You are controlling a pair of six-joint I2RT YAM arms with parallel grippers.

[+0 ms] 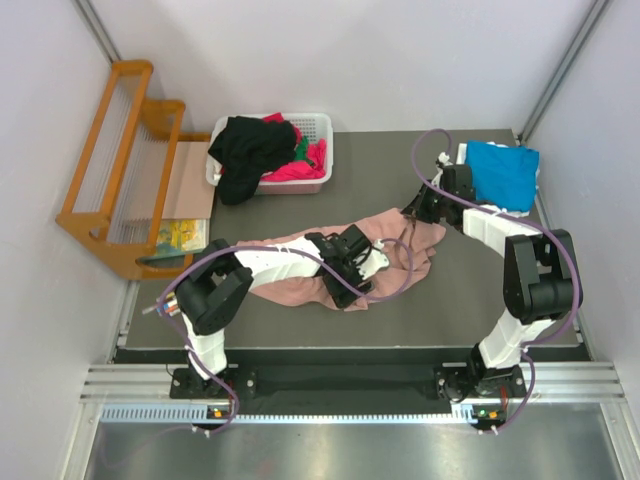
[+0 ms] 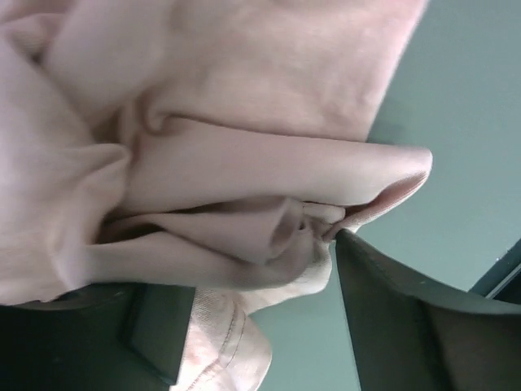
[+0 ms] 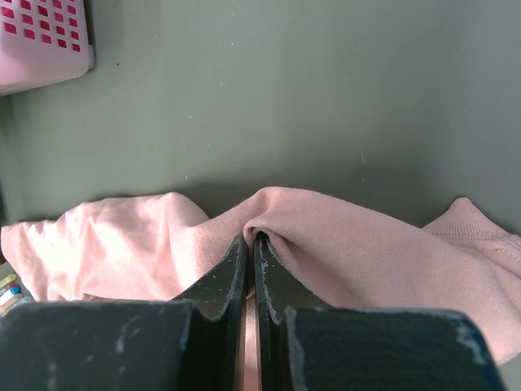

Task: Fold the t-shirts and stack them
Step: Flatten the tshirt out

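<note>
A salmon-pink t-shirt (image 1: 395,228) lies crumpled across the middle of the dark table (image 1: 400,320). My left gripper (image 1: 345,280) is low over its centre. In the left wrist view the jaws stand apart, a bunched fold of the pink t-shirt (image 2: 244,163) lies between them, and the right finger (image 2: 407,326) touches the fold's edge. My right gripper (image 1: 415,212) is at the shirt's far right end. It is shut (image 3: 251,240) on a raised pinch of the pink t-shirt (image 3: 366,244). A bright blue t-shirt (image 1: 500,172) lies folded at the back right.
A white slatted basket (image 1: 318,125) at the back holds a black t-shirt (image 1: 245,150) draped over its rim, a magenta one (image 1: 300,170) and a green one (image 1: 301,150). A wooden rack (image 1: 115,160) and cardboard (image 1: 185,180) stand on the table's left end.
</note>
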